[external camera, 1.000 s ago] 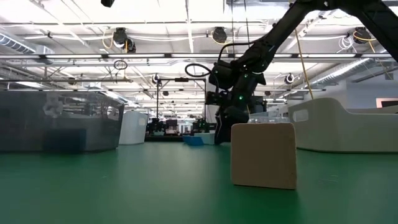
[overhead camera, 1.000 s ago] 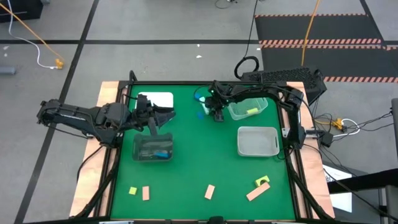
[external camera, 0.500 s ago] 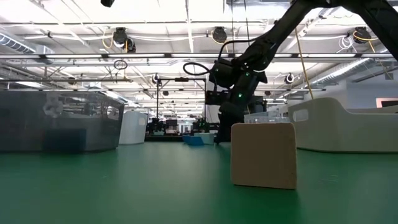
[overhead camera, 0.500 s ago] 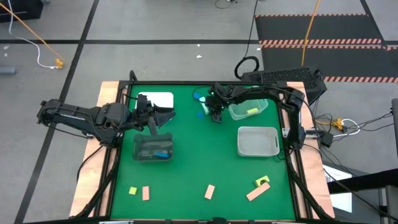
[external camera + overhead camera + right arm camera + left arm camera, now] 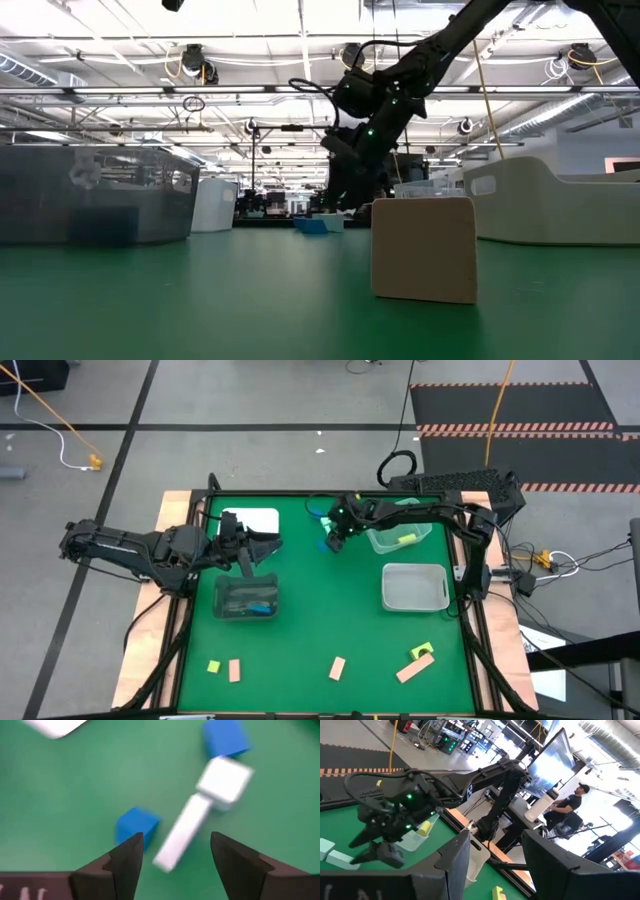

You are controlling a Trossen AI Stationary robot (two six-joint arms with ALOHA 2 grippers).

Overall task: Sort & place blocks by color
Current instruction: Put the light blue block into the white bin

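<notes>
So no readable labels anywhere. Right tool hangs with jaws spread wide and empty over two blue blocks and pale blocks near the desk's far edge. Left tool waits half open over a tray.

My worktop wears a matt green covering with a pale wooden edge. Below my right claw, its fingers dull black plastic, lie smooth matt blocks. The tray looks like frosted translucent plastic; the tan block has a chalky, unglazed face.
</notes>
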